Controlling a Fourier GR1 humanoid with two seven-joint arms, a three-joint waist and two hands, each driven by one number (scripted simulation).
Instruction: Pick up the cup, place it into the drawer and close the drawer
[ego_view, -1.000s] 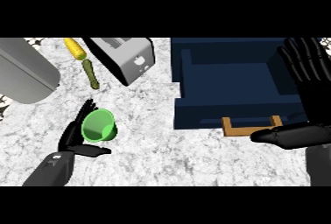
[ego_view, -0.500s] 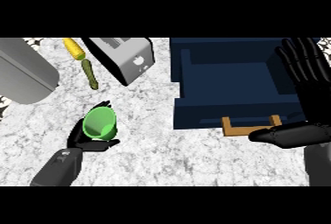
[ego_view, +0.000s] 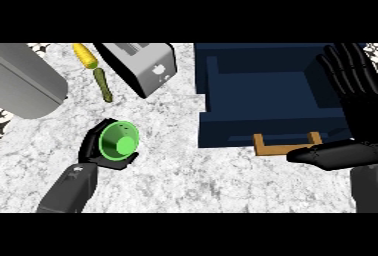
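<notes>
Marble counter: left hand curls around green cup, well left of open navy drawer; right hand rests at drawer's right, fingers straight.

White-grey speckled marble surface; on it: silver toaster at top, yellow-green corn cob beside, large grey cylindrical pot far left.

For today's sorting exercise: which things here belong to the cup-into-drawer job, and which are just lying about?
Job: green plastic cup held in the left hand; open dark blue drawer with wooden handle.
Lying about: silver toaster; yellow corn cob; grey cylindrical pot.
</notes>
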